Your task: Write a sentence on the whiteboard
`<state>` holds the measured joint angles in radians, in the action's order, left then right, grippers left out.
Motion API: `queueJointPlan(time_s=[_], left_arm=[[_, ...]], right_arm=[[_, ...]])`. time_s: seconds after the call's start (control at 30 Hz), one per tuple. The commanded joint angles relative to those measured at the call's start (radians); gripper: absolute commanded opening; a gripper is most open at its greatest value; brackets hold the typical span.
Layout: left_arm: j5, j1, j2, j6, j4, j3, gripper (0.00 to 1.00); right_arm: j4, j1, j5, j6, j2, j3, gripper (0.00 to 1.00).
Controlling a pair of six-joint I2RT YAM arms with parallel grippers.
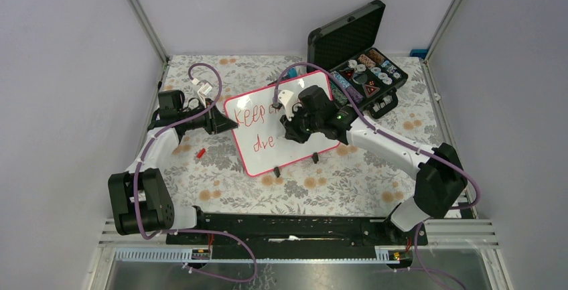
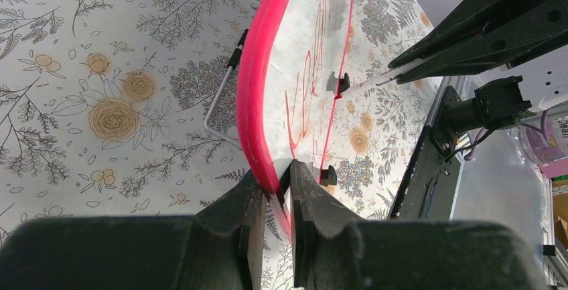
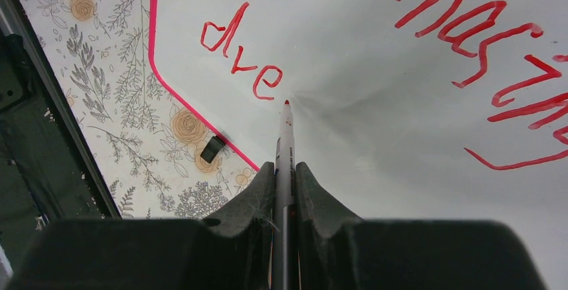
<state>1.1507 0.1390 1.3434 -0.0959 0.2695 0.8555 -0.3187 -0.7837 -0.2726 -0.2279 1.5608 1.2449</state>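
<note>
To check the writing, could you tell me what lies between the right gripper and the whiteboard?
A red-tipped marker, held by the right gripper, pointing at the whiteboard: right wrist view.

My left gripper [image 2: 280, 186] pinches the left edge of the whiteboard [image 1: 288, 155]. The board is glossy white with rounded corners and a thin red-pink frame. It sits skewed on the floral cloth, right end farther away, with its two black feet [image 1: 276, 171] along the near long edge. The sentence [image 3: 242, 61] is in red marker strokes on two lines. The upper line reads "Keep chasin", then runs out of view. The lower line reads only "dre".
</note>
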Motion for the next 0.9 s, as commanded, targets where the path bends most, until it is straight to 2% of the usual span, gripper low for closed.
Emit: queueJointPlan(time_s=[0.0, 0.87], left_arm=[[-0.014, -0.012, -0.024, -0.048, -0.045, 0.01, 0.0], [-0.008, -0.013, -0.023, -0.048, -0.045, 0.014, 0.0]], right_arm=[[-0.002, 0.007, 0.021, 0.004, 0.015, 0.005, 0.0], [-0.001, 0.005, 0.019, 0.006, 0.058, 0.077, 0.0]])
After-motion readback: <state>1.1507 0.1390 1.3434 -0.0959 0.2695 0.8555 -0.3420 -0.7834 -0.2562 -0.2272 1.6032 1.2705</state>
